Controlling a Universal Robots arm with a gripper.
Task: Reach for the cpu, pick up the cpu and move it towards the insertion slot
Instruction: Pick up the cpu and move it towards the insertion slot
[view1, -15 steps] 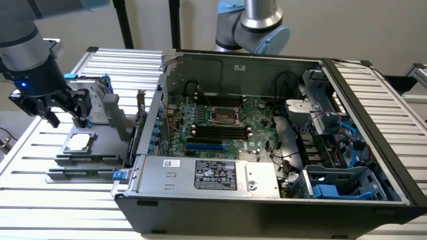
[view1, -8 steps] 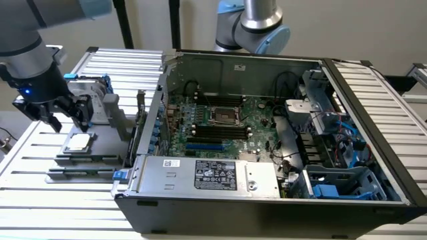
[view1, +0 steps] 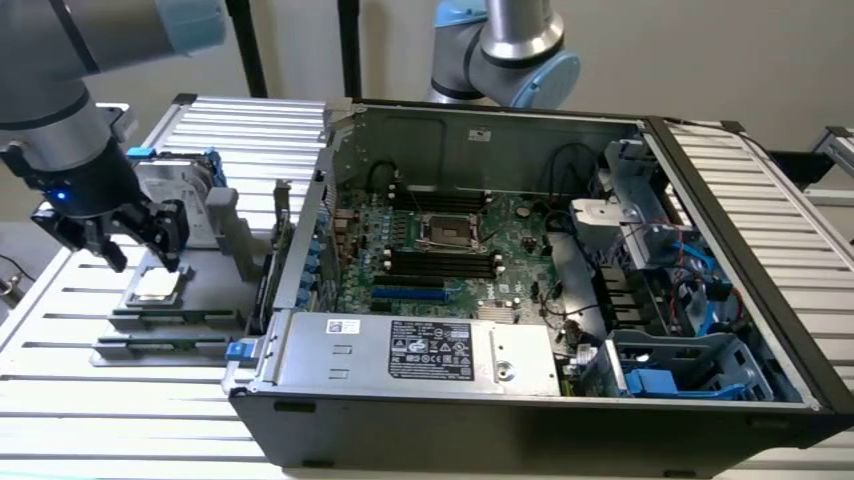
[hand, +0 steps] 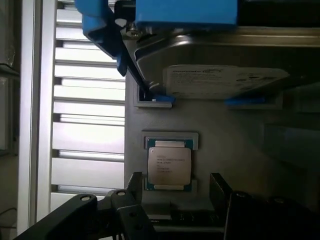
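Note:
The cpu (view1: 154, 287) lies flat with its silver top up on a grey holder (view1: 167, 320) on the slatted table, at the exterior view's left. In the wrist view the cpu (hand: 169, 165) rests in a small framed seat. My gripper (view1: 144, 262) hangs just above it, open, one black finger on either side. The wrist view shows the gripper (hand: 176, 186) with its fingers (hand: 135, 184) straddling the chip and not touching it. The insertion slot (view1: 445, 232), a shiny silver frame with a dark centre, sits on the motherboard inside the open computer case.
An upright silver hard drive with blue rails (hand: 225, 80) stands just behind the cpu holder (view1: 180, 190). The black case wall (view1: 300, 250) rises between the holder and the motherboard. A second robot arm (view1: 514, 50) stands behind the case. Black memory slots (view1: 441, 262) flank the socket.

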